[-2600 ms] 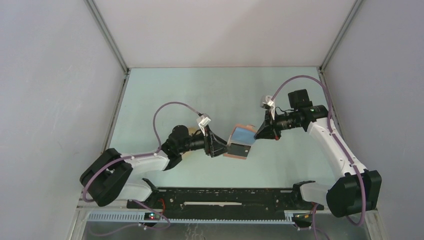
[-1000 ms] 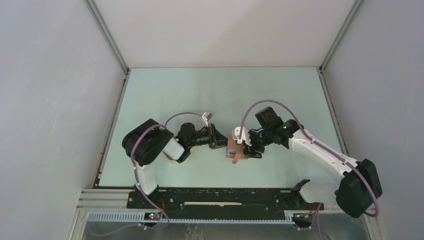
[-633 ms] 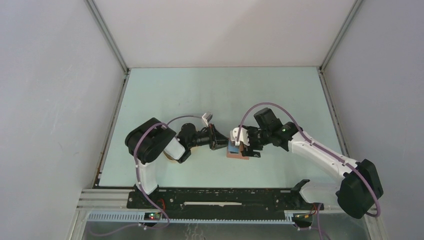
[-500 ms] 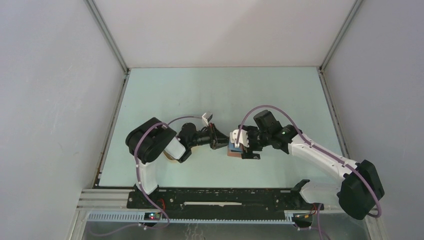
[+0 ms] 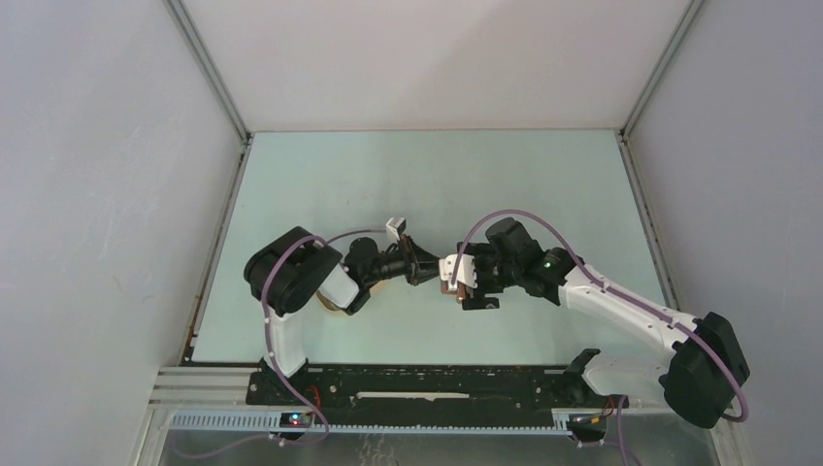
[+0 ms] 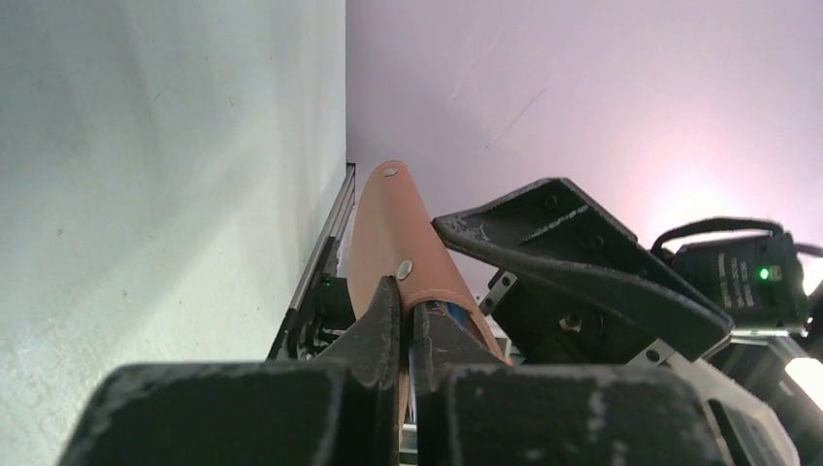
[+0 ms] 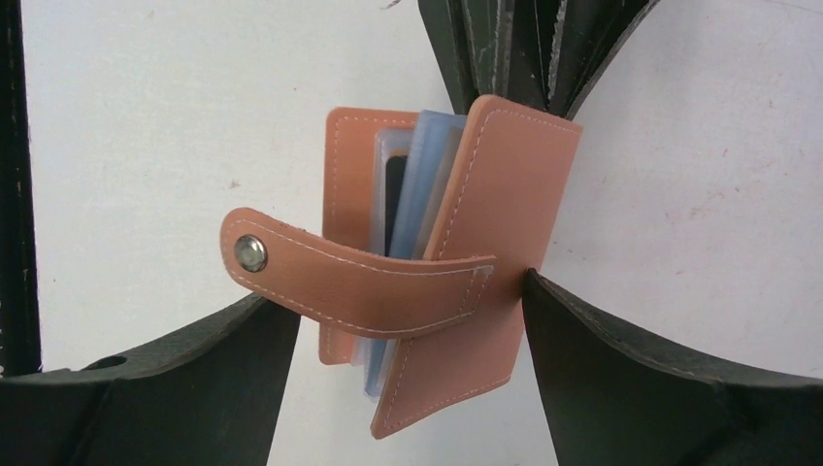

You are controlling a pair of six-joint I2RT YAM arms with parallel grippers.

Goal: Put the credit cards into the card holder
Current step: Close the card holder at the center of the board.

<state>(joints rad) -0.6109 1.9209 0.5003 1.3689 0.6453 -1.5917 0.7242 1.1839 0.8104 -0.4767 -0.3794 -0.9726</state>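
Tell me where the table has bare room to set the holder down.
Crowded: the middle, where the left pincer grips the holder and the open right pincer straddles it. Bare table: the far half, from the pincers up to the back wall, and the near strip between them and the front rail.
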